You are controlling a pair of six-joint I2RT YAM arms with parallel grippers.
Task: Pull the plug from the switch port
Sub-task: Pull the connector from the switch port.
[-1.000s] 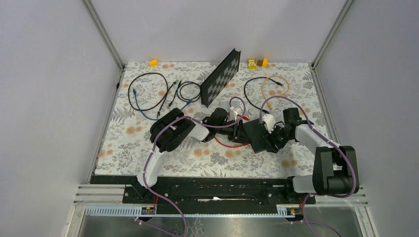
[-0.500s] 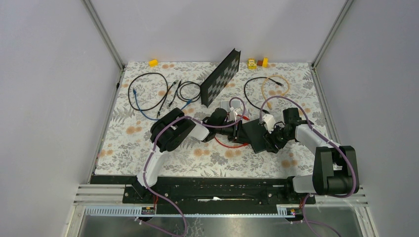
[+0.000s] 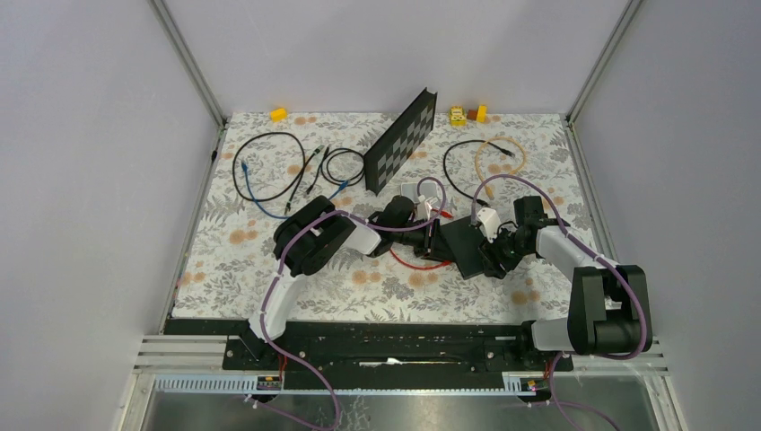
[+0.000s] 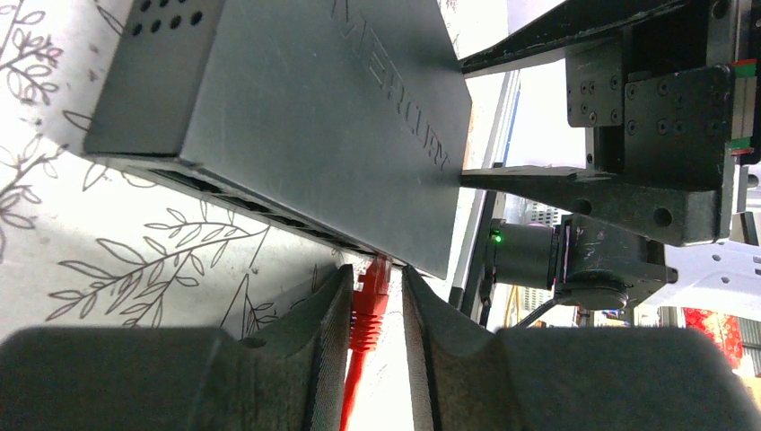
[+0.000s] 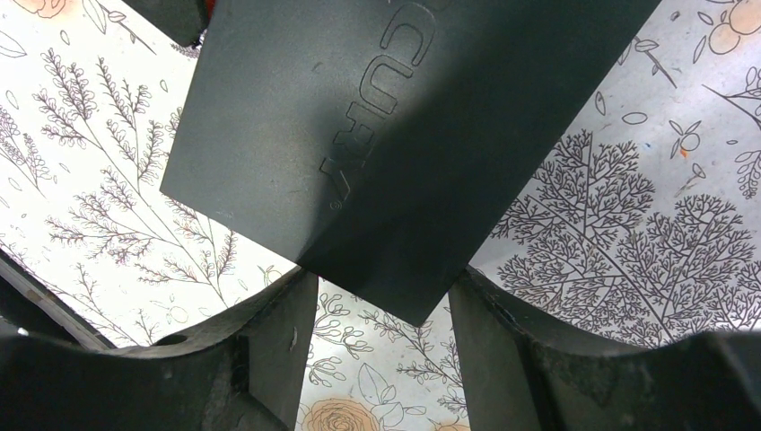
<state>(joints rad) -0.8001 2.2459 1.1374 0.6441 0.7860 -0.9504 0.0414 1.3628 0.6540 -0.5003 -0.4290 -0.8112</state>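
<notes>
Extraction is the step you are on, and the setup looks nearly ready. The flat matte black rectangular switch (image 3: 468, 246) lies on the floral-printed tabletop (image 3: 251, 269) between the two arms, with its socket edge turned toward the left arm. The small red moulded plug (image 4: 371, 289) appears seated in the end port of that edge. Its thin red cable (image 3: 408, 262) loops onto the tabletop near the left wrist. Your left hand (image 4: 376, 280) brackets the plug, with one finger hard against it and a sliver of light beside the other. You cannot tell from these views whether it is truly clenched. Your right hand (image 5: 381, 301) grasps the far corner of the switch, each fingertip meeting an edge.

Make sure the left pads bite the plug body, not the cable. Set them far enough forward to press down any latch tab; the tab itself is hidden here. Pull straight back along the port axis, level with the tabletop, without twisting. Hold the right hand firm so the switch does not slide with the pull. If the box starts to drag, stop and regrip rather than yanking.
</notes>
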